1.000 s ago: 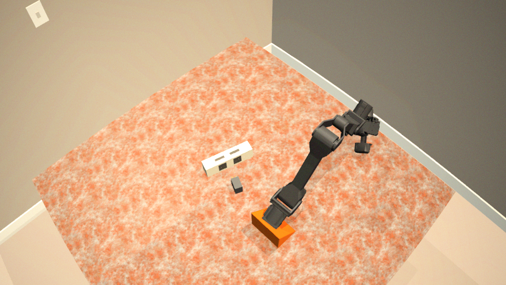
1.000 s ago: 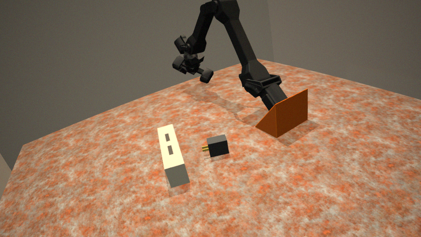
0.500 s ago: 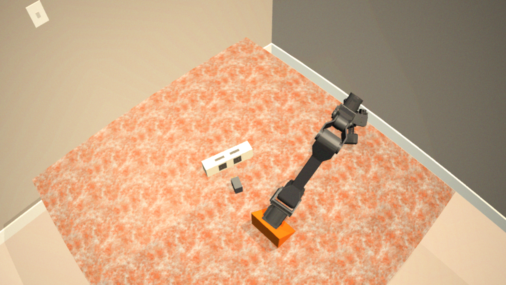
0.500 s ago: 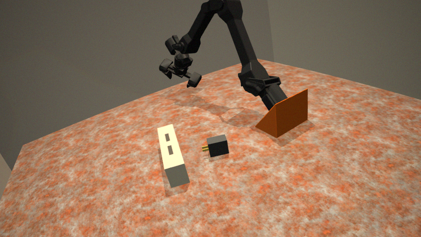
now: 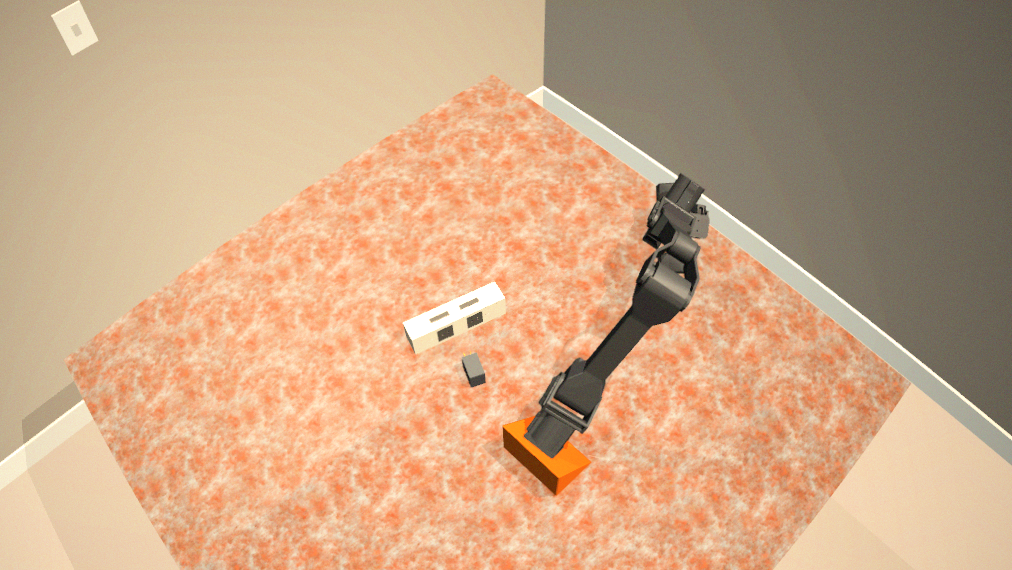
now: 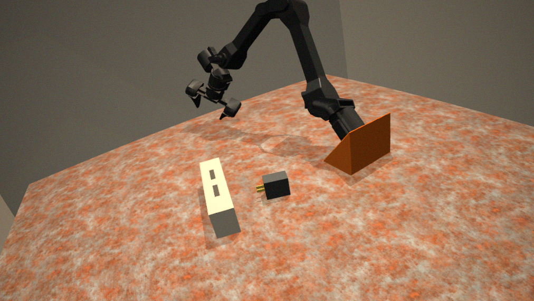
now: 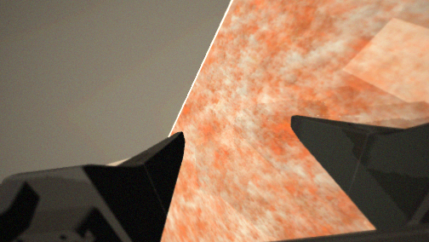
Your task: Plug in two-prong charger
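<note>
Working by the clock with twelve at the top edge of the top view. At the pre-grasp stage, by judgement; nothing plugged in yet.

Find the charger on the patterned surface, near the power strip and apart from it, between five and six o'clock from its middle. Note prongs aimed towards eleven, facing the socket side: handy, probably set so to need little turning. Read the right outlet as the one towards two o'clock along that side, taking right as seen from the charger. Looks offset from the prong line, so likely calls for a small shift towards two before pushing.

See the gripper raised well away, around two o'clock from the charger, spread practically to full width, with nothing between the fingertips. Makes sense to keep wide for straddling the charger's body. Comes from the orange base, around five o'clock from the charger, on a high-bent arm.

Next, swing towards eight, descend, and pinch the body's sides, leaving prongs free. Beware a skewed grip: could load one prong first and leave the shutter closed. Best to lift slightly, align, then push straight towards eleven.
</note>
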`<state>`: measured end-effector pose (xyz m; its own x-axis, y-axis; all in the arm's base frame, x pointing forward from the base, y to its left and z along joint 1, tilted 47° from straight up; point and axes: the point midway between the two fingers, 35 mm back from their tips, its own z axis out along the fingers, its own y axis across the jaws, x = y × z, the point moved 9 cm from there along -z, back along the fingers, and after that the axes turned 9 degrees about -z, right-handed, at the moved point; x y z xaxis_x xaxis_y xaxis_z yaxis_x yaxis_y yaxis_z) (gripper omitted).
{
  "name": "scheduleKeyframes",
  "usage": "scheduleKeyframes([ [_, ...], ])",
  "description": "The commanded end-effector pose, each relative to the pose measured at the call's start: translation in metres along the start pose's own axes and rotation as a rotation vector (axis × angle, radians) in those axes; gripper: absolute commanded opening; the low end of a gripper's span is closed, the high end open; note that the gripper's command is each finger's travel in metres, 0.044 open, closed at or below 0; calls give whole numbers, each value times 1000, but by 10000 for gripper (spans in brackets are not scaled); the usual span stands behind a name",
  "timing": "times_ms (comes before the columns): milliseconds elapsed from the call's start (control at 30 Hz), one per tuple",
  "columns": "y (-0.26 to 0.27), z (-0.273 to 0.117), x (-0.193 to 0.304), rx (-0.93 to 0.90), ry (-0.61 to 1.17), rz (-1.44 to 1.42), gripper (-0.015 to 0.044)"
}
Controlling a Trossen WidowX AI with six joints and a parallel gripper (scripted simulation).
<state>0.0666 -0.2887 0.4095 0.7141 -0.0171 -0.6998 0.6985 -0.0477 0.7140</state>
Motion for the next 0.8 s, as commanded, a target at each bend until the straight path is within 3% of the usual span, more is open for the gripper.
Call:
scheduleKeyframes([
  [0,8,-2,14,-27,59,-19,440],
  [767,40,-27,102,-111,373,-140,440],
])
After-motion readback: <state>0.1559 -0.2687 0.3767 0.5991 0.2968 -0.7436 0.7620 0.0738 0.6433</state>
